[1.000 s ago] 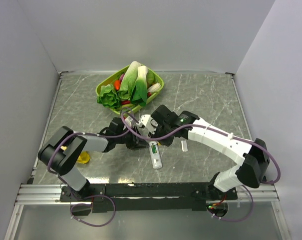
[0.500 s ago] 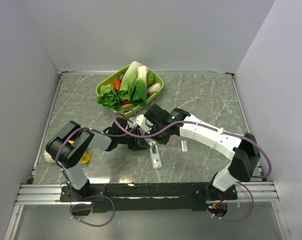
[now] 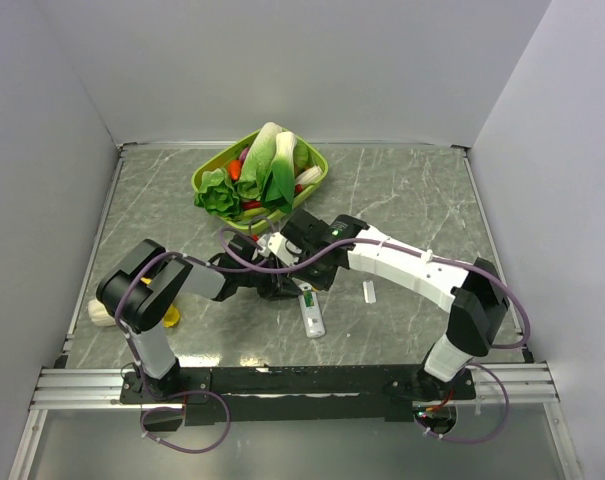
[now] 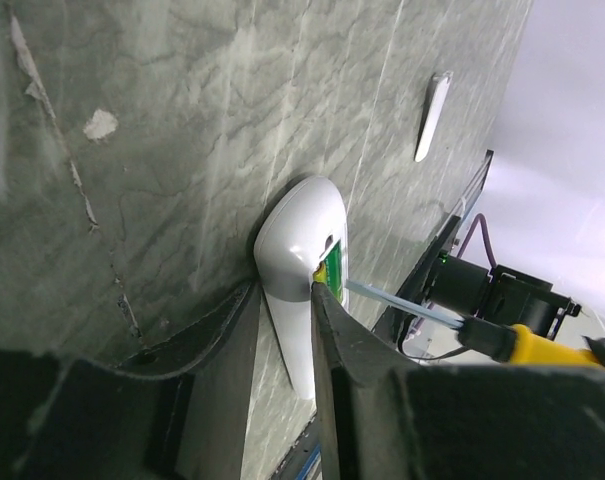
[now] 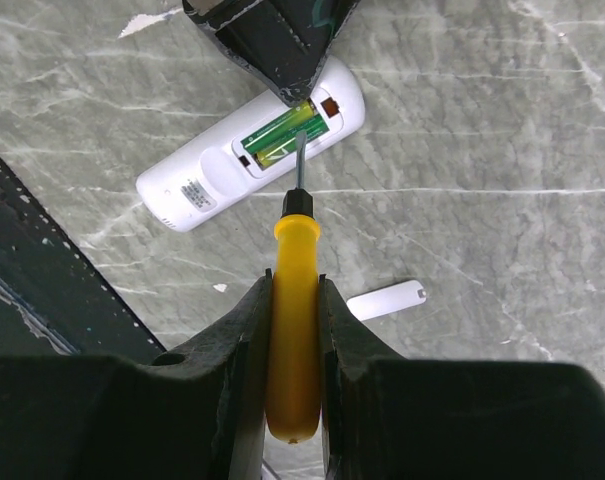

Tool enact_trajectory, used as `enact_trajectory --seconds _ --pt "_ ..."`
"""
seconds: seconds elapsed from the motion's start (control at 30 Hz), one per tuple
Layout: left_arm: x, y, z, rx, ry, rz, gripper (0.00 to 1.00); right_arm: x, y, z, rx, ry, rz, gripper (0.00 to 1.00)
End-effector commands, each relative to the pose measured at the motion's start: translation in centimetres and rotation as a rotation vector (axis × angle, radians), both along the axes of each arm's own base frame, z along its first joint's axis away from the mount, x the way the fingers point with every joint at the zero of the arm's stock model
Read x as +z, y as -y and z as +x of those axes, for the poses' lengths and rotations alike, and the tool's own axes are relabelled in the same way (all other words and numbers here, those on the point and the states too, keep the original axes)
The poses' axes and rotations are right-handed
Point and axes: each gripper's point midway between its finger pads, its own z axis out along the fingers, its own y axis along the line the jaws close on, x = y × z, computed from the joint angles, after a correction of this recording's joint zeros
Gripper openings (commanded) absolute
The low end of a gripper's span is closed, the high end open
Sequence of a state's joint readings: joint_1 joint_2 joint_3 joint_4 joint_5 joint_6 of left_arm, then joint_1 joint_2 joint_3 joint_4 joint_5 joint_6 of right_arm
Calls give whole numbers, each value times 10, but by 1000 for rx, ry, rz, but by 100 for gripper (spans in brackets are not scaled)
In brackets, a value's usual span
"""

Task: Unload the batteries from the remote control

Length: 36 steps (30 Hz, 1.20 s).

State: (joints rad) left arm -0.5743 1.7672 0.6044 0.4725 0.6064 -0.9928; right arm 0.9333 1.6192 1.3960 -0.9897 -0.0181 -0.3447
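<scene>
The white remote control (image 3: 311, 312) lies on the marble table with its battery recess open and facing up. Green batteries (image 5: 279, 133) sit in the recess and show as a green sliver in the left wrist view (image 4: 332, 268). My left gripper (image 4: 285, 288) is closing on the far end of the remote (image 4: 297, 245). My right gripper (image 5: 295, 285) is shut on the yellow handle of a screwdriver (image 5: 294, 330). The screwdriver's tip rests on the batteries at the end of the recess nearest the left fingers.
The small white cover strip (image 3: 368, 292) lies on the table right of the remote (image 5: 232, 170), also in the right wrist view (image 5: 384, 300). A green basket (image 3: 317, 160) of toy vegetables stands at the back. A yellow object (image 3: 168, 318) lies by the left arm.
My right arm has swung to the left, bringing its wrist closer over the remote's far end. The left arm's elbow has shifted slightly. The remote has stayed in place.
</scene>
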Motion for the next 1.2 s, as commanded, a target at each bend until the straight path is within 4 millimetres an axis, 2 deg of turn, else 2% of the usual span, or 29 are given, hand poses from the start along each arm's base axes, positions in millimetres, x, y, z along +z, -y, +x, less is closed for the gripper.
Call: enact_trajectory --seconds 0.0,0.7,0.97,1.17 --pt "12 9 8 -16 37 -45 32 9 -5 3 1 13 -8 0" --pt "9 9 5 -20 21 -60 31 -12 -13 11 -30 -17 -71 0" --pt "10 10 4 -18 14 -66 30 -19 -28 5 -18 -11 -64 0" --pt "10 11 4 -15 12 -71 29 -28 -35 11 -36 -3 -52 0"
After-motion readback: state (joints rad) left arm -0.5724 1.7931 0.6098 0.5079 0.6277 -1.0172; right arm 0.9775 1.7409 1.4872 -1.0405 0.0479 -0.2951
